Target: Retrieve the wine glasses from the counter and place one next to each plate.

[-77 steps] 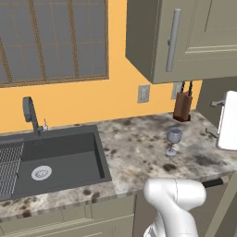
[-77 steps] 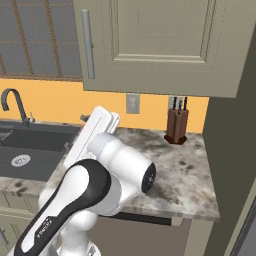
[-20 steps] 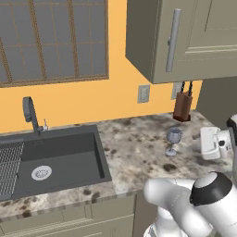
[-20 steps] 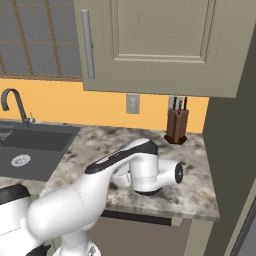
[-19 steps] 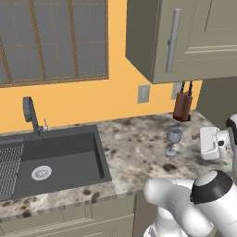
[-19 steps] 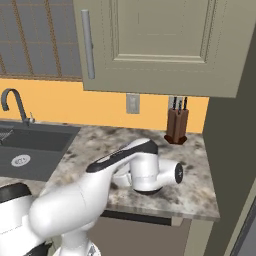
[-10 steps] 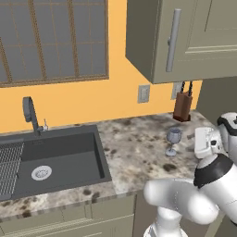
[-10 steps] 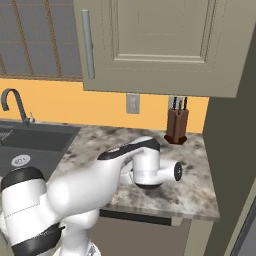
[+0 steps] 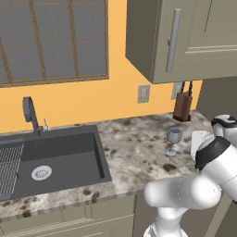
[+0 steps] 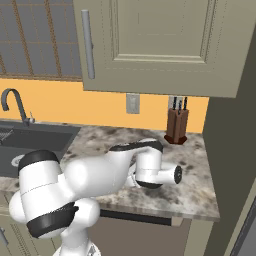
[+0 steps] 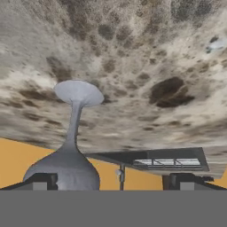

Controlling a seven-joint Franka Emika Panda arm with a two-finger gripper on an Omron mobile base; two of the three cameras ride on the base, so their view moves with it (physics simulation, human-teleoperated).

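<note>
Wine glass point(image 9: 173, 140) stands upright on the counter point(image 9: 134, 148) in the left base view, towards the right end of the granite top, about halfway between the back wall and the front edge. Its round foot rests on the stone. Just to the right of the glass is the white hand of the arm, near it but with a small gap between them. Farther back, in the rear right corner of the counter against the orange wall, stands a brown knife block point(image 9: 183, 105). The dark sink point(image 9: 48, 162) is set into the left part of the counter, well apart from the glass, with a curved grey faucet point(image 9: 30, 114) at its back edge. In the right base view the white arm lies across the front part of the counter point(image 10: 195, 195), and the glass is hidden behind it; the knife block point(image 10: 177, 125) stands at the back, near the tall cabinet side. In the hand view the picture is rolled over, so the glass point(image 11: 71, 146) appears foot up and bowl down. The gripper point(image 11: 108, 181) is spread wide and holds nothing; the bowl is close to the left fingertip point(image 11: 42, 181), and whether they touch I cannot tell. The sink point(image 11: 173, 160) appears far behind.
</note>
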